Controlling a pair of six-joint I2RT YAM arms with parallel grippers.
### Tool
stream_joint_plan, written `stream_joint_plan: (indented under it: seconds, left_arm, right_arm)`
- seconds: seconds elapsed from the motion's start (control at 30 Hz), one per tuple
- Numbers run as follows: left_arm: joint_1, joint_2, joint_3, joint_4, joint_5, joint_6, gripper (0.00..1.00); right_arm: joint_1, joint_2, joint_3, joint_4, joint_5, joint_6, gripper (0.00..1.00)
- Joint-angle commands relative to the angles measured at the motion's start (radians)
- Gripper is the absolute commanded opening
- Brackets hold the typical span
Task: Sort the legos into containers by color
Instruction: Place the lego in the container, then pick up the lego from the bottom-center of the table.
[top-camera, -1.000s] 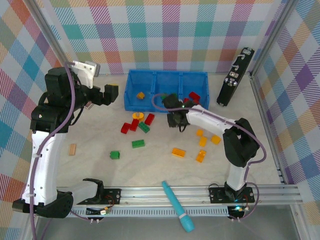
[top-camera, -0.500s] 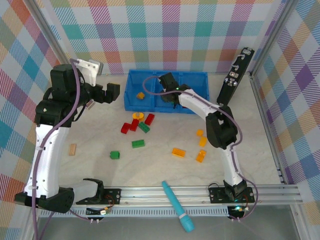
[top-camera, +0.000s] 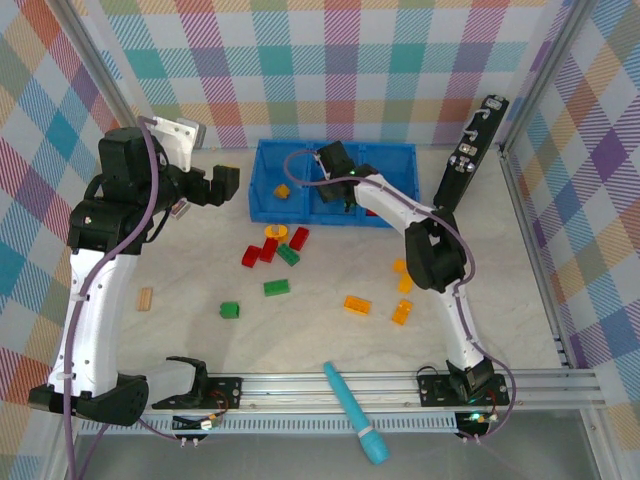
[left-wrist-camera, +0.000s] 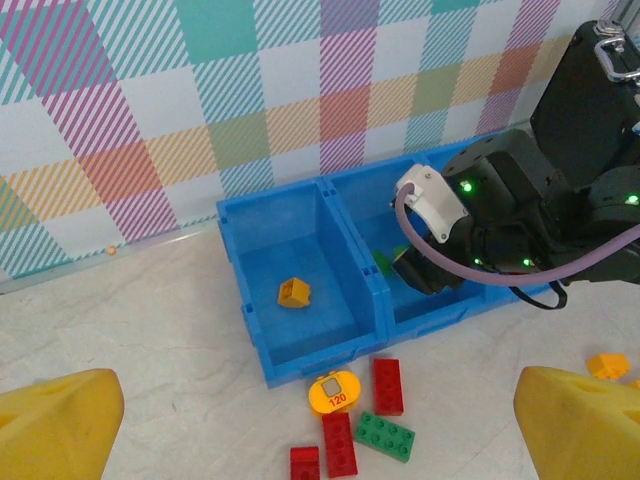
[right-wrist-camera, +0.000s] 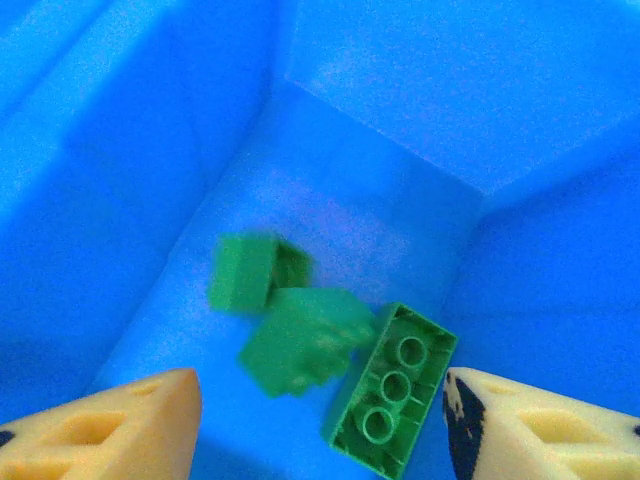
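Legos (top-camera: 277, 288) lie scattered on the table (top-camera: 180, 340) in the top view: red bricks (top-camera: 268, 249) and a green brick (top-camera: 288, 254) bunched just in front of the blue tray (top-camera: 285, 146), orange bricks (top-camera: 357, 304) nearer the right arm's side. We see the right gripper (top-camera: 335, 188) poised low over the tray's middle compartment, which we judge to be the green bin, while the left gripper (top-camera: 222, 185) hangs raised beside the tray's left end, clear of that work. A tan wooden block (top-camera: 146, 298), a teal tool (top-camera: 355, 410) and a black device (top-camera: 468, 150) are no part of the sort, and none stands between the arms and the loose bricks. From the left wrist, its yellow fingertips (left-wrist-camera: 55, 425) stand wide apart with nothing between them; 1 orange brick (left-wrist-camera: 294, 292) sits in the left compartment, and the right gripper (left-wrist-camera: 430, 270) crowds the middle one. From the right wrist, the fingers (right-wrist-camera: 130, 430) are spread and grasp nothing; 3 green bricks (right-wrist-camera: 390, 390) rest on the compartment floor below them, 2 of them blurred. We judge the red cluster the awkward part: its bricks touch or nearly touch, so neighbours may hinder a clean pick.
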Motion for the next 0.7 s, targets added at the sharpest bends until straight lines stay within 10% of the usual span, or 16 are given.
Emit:
stream_joint_plan:
  seconds: [0.0, 0.37, 0.67]
  left_arm:
    - [-0.014, -0.005, 0.021, 0.008, 0.032, -0.005, 1.0]
    - [-0.014, -0.026, 0.027, 0.007, 0.062, -0.011, 1.0]
    - [-0.014, -0.009, 0.042, 0.004, 0.086, -0.023, 1.0]
  right_arm:
    - [-0.001, -0.129, -0.009, -0.04, -0.034, 0.038, 0.69]
    - [0.034, -0.478, -0.319, -0.187, -0.352, -0.091, 0.73]
    - [0.134, -0.851, -0.789, -0.209, -0.375, -0.198, 0.81]
